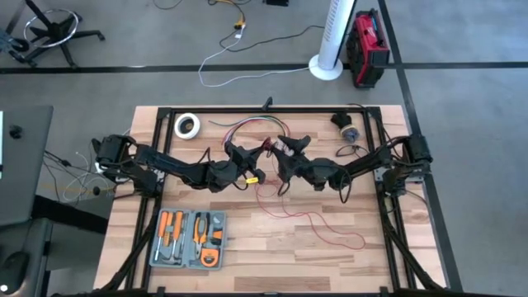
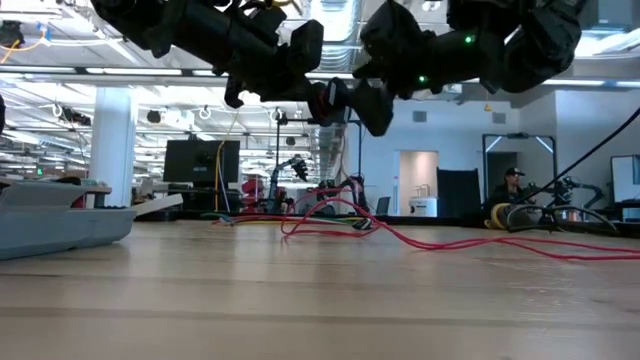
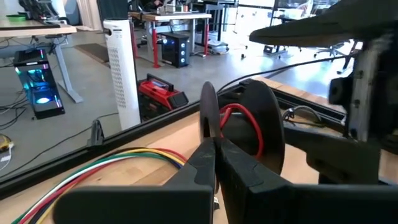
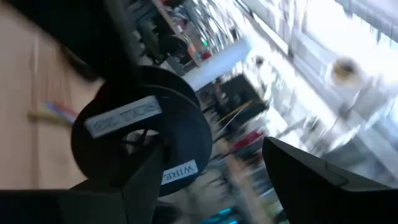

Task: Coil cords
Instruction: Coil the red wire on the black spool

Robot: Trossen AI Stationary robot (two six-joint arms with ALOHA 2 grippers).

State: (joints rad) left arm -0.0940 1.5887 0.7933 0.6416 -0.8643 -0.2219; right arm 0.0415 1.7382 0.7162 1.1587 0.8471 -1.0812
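high view: both arms reach in toward the middle of the wooden table (image 1: 330, 256). left gripper (image 1: 247, 157) and right gripper (image 1: 285, 157) sit close together just behind the table centre. the thin red wire (image 1: 318, 223) trails from between them in loose loops toward the front right of the table. a grey tool tray (image 1: 188, 239) with orange-handled tools lies front left; a white tape roll (image 1: 187, 125) sits at the back left; a bundle of coloured wires (image 1: 247, 125) lies at the back centre.

low view: both grippers hang above the tabletop, a black spool (image 2: 345, 100) between them. the red wire (image 2: 420, 240) lies in slack loops on the wood, running off toward the right. tray edge (image 2: 60, 225) at the left.

left wrist view: left fingers (image 3: 205, 155) pressed together, pinching the rim of the black spool (image 3: 249, 124); red wire (image 3: 245, 121) wound on its core. coloured wires (image 3: 106, 165) lie on the table at the lower left.

right wrist view: blurred. right fingers (image 4: 305, 174) stand spread apart, the spool (image 4: 143, 143), labelled "wire", between them; contact not discernible.
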